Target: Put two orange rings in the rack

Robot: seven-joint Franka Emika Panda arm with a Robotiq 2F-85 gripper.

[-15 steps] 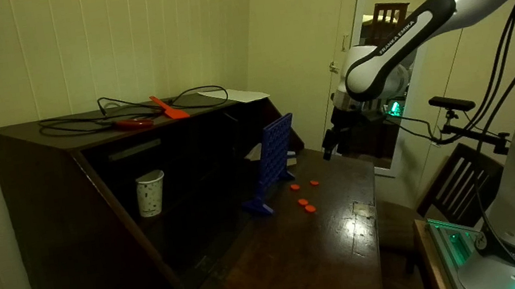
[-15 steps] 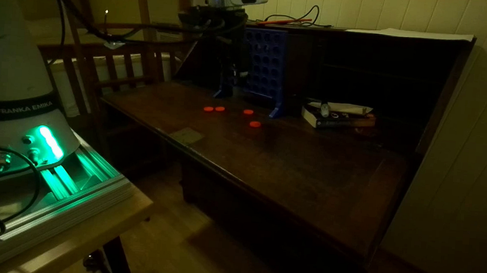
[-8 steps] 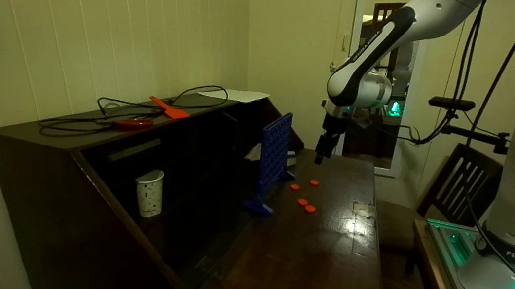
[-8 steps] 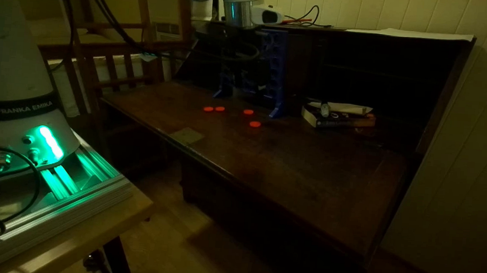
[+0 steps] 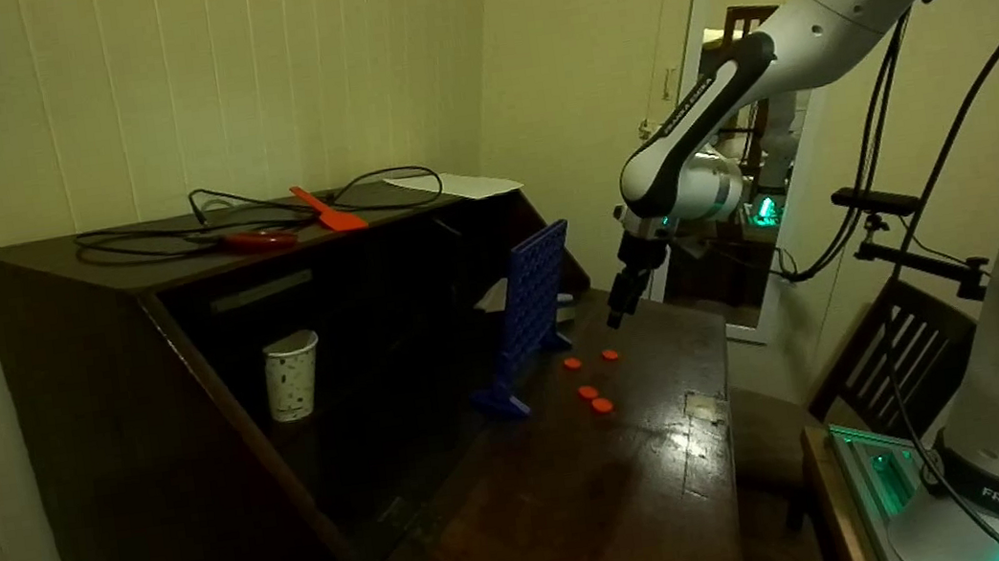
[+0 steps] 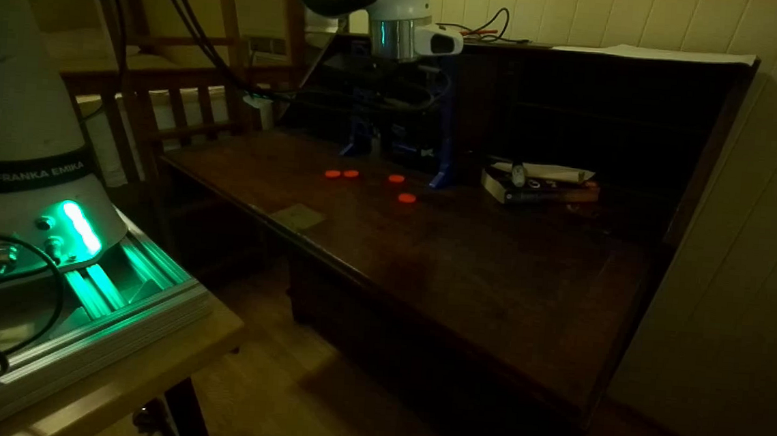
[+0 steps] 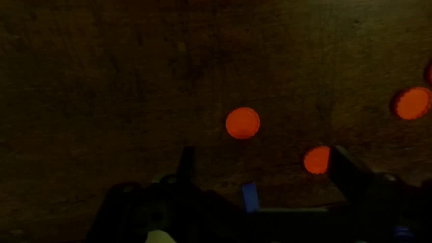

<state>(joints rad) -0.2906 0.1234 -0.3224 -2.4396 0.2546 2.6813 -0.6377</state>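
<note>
1. Bench (image 5: pixel 532 527): it carries the rack (image 5: pixel 529 301) and, near that, four orange rings (image 5: pixel 602 405) lying flat.
2. Rack: it stands upright on its feet; no orange shows in the part of it in sight.
3. Hand (image 7: pixel 260 147): it hangs above the bench, apart from the rack, its fingers (image 7: pixel 346 168) spread wide, with nothing gripped and no contact that I can see.
4. Nearest ring (image 7: pixel 243 123): the coming move probably turns on this one. In the wrist view it lies just past the fingertips, on the side away from the rack, and within the gap's width, a little toward the finger at the left. Being round, it has no long axis to match; I judge that a small shift that way, then a descent, would straddle it.
5. Second ring (image 7: pixel 315 160): nearer the rack, partly hidden by the finger at the right.
6. Other two rings (image 7: pixel 412 103): just beside each other at the wrist view's right edge, one cut off there.
</note>
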